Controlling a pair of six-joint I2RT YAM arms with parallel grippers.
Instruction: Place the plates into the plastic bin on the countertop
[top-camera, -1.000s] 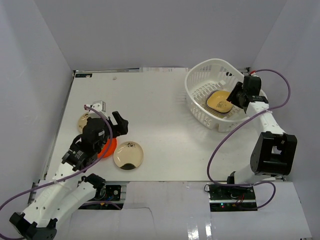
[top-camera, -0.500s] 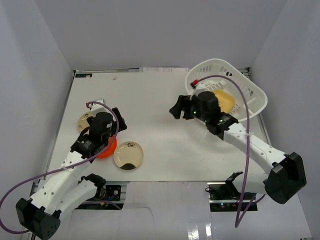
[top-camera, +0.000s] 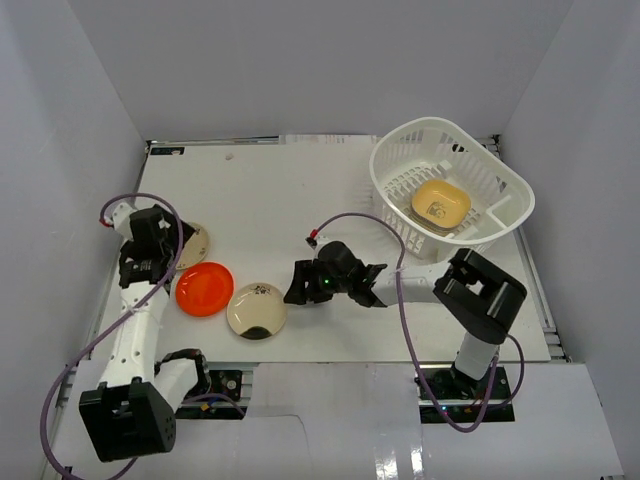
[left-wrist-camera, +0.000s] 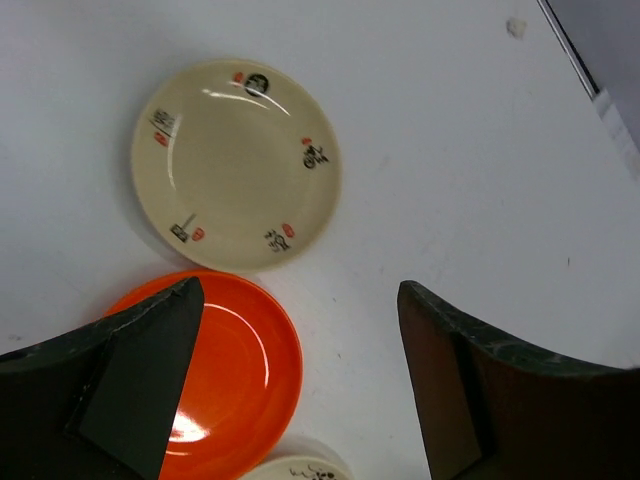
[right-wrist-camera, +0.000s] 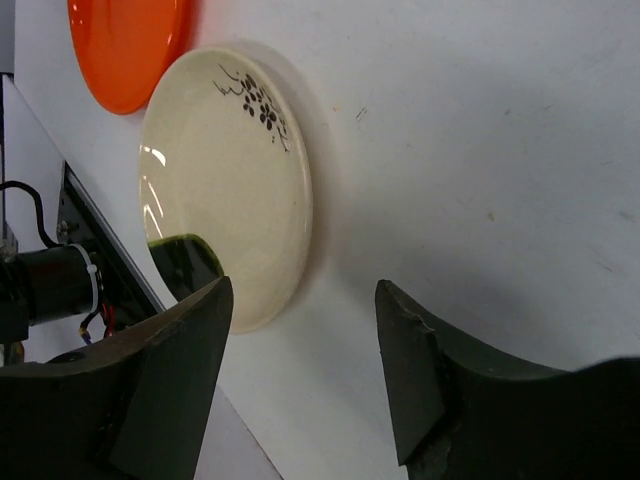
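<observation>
Your right arm has left the plastic bin (top-camera: 405, 232), which stands at the far right corner of the bench (top-camera: 300, 190), and has swung low across toward the near edge. The yellow plate (top-camera: 441, 203) that it carried a second ago now lies flat inside the bin, so count that one as delivered. The right pincer (right-wrist-camera: 300, 290) is spread and holds nothing. It points at the cream flowered plate (top-camera: 257, 310), which lies close to the near edge, and its fingertips are just beside that plate's rim without touching it. Your left arm has moved too: it hung over the orange plate (top-camera: 204, 288) a moment ago and has since drawn back toward the left edge. Its left pincer (left-wrist-camera: 300, 290) is also spread wide and empty, looking down on the printed cream plate (left-wrist-camera: 236, 165) and on the orange plate just beside it. That leaves three plates on the bench, all on the left half and well apart from the bin. You appear to be starting the next pickup on the flowered plate. It lies flat and shallow, so a finger will have to get under or over its rim, and a careless push could slide it toward the near edge. The orange plate lies close by, so watch that the two arms do not crowd each other.
</observation>
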